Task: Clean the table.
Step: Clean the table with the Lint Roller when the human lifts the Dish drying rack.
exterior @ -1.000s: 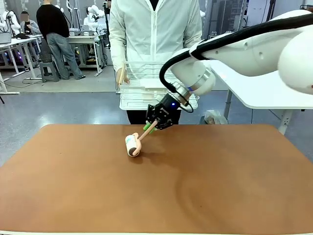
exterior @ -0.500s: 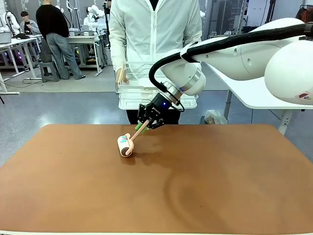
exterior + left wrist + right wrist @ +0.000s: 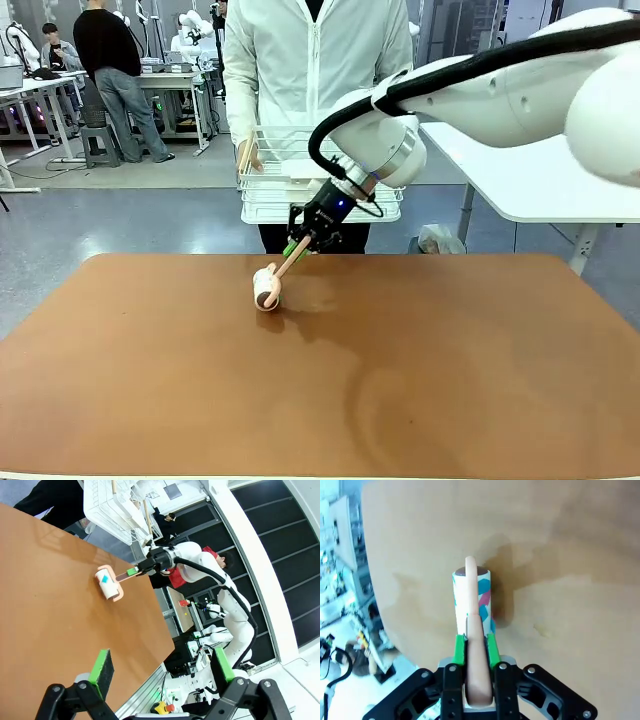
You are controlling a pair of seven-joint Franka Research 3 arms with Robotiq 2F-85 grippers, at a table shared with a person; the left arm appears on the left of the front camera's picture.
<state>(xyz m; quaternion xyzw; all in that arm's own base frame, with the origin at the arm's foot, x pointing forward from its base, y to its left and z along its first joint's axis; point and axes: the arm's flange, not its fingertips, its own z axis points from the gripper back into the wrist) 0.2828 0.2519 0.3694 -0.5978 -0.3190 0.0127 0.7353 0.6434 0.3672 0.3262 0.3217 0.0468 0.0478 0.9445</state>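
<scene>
lint roller in right claw, far side of table: hazards

location: the table point(image 3: 420, 390), reddish-brown, takes up the whole foreground. the lint roller point(image 3: 270, 287) has its drum down on the top near the far edge, a little left of centre, with the handle slanting up.

holder: right claw point(image 3: 297, 247), clamped on the pale handle, with a green pad on either side of it in the right wrist view. left claw point(image 3: 162, 666), jaws apart with nothing between them, well apart from the roller.

nearby: a person point(image 3: 315, 70) stands at the far side holding a white wire basket point(image 3: 262, 190) just above the table edge.

risks, as judged:
- the drum sits close to the far edge, so an outward stroke could run it off the top.
- too steep a handle angle would likely lift the drum or make it skid rather than roll.
- the smooth handle may twist in the narrow grip under downward pressure.
- the wrist works near the basket and could knock it.
</scene>
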